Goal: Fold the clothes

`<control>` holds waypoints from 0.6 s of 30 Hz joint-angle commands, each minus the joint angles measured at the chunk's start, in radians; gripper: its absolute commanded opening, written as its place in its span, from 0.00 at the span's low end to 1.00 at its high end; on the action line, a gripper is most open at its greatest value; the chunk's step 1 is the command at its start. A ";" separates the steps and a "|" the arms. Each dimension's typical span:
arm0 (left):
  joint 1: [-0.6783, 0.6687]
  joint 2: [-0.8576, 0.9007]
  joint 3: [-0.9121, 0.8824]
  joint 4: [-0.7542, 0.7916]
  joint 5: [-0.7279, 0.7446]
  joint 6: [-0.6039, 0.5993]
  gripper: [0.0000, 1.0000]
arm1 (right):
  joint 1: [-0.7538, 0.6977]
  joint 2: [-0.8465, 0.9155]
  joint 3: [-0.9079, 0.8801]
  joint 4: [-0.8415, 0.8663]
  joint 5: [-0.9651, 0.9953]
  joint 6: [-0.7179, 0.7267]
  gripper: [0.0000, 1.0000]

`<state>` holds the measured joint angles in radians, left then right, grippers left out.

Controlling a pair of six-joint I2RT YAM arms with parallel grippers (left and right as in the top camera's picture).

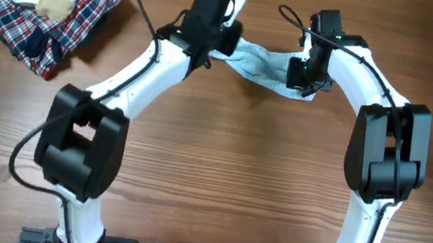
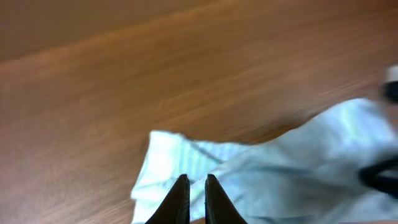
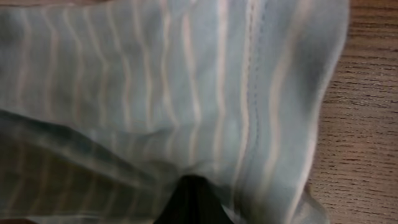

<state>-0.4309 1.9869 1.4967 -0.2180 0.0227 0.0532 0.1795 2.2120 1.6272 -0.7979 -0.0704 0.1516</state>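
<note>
Right gripper (image 1: 300, 81) is clamped on one end of the clothes (image 1: 262, 64), and the left gripper (image 2: 196, 182) pinches the other end, its fingers nearly together. The pale striped garment hangs stretched between them over the far middle of the table (image 1: 232, 185).

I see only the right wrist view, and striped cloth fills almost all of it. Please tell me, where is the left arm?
Observer: Its left fingers stand nearly together at the far corner of the striped cloth. I cannot tell whether they pinch it.
Operator: Does the cloth lie flat and spread out?
Observer: No. From overhead it shows as a crumpled strip running between the two arms.
Operator: Is anything else on the table?
Observer: Yes, a pile of plaid clothes sits at the far left corner, apart from both arms.
</note>
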 commanded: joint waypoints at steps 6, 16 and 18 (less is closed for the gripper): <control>-0.020 0.142 0.003 -0.034 0.028 0.047 0.13 | 0.004 0.023 -0.019 -0.019 -0.026 -0.014 0.04; 0.011 0.212 0.003 0.005 0.029 0.044 0.14 | 0.004 0.023 -0.019 -0.019 -0.036 -0.014 0.04; 0.016 0.222 0.003 0.025 0.030 0.044 0.15 | 0.004 0.023 -0.019 -0.022 -0.036 -0.014 0.04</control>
<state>-0.4297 2.1723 1.4963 -0.2184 0.0391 0.0822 0.1795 2.2120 1.6272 -0.7979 -0.0715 0.1513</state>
